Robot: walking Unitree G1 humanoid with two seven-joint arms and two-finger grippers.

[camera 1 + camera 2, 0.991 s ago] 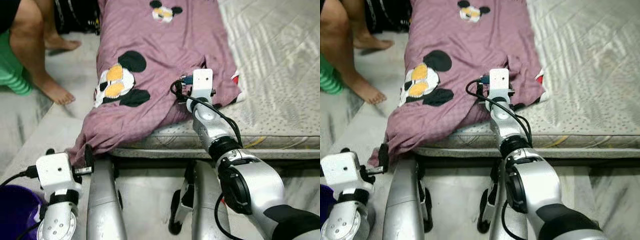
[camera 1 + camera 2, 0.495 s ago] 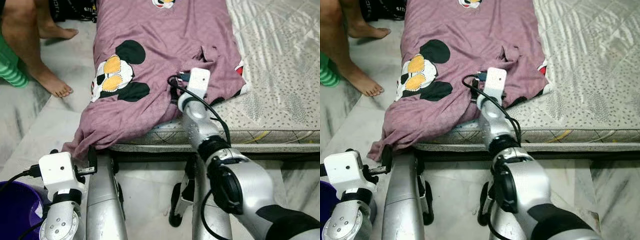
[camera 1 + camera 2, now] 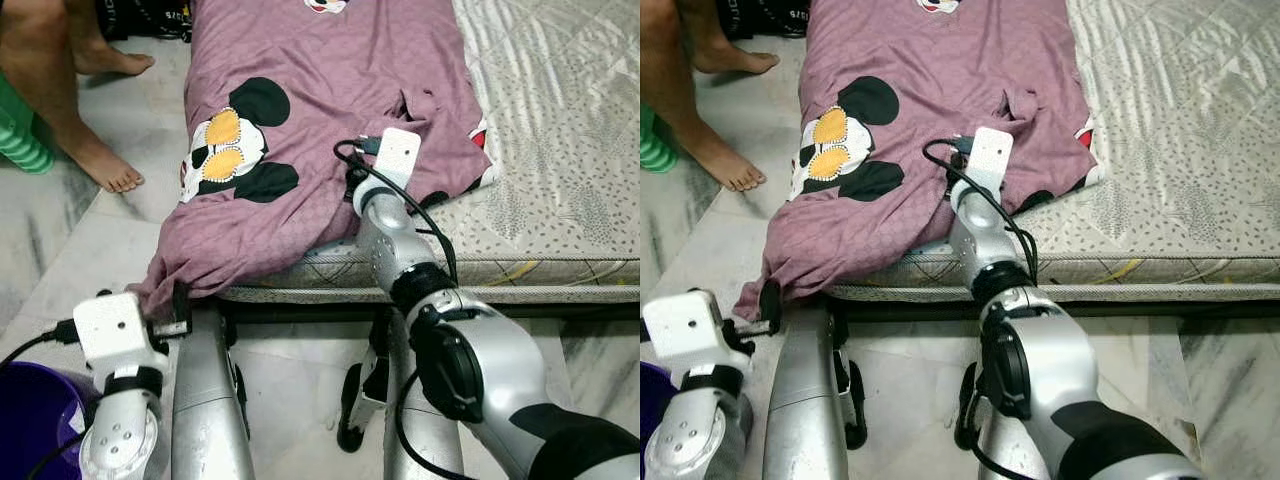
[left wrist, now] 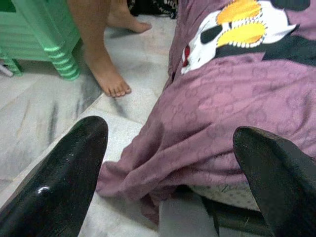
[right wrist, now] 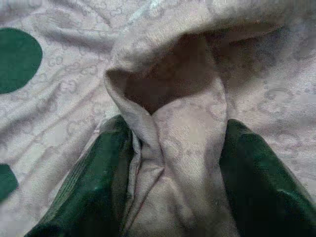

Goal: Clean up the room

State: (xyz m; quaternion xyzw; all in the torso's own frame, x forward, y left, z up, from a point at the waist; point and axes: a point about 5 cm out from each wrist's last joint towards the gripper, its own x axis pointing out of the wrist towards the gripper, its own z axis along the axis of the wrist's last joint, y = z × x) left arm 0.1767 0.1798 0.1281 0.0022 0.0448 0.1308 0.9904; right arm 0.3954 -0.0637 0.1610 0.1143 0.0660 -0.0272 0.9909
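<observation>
Our right gripper (image 5: 173, 163) seemingly had its fingers open around a fold of the purple blanket (image 3: 320, 120) near the mattress (image 3: 560, 150) front edge; left gripper (image 4: 173, 163) hovered, fingers apart. Next, we'd lift it clear.

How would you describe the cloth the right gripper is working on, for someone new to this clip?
On the mattress, a mauve blanket covers the left side, one corner trailing to the floor. Its black-eared cartoon faces set it apart; the right gripper has its fingers open around a fold of it.

a person's bare feet (image 3: 108, 172) stand on the marble floor (image 3: 60, 240) beside a green stool (image 4: 42, 37); purple bucket (image 3: 30, 420) nearby.
</observation>
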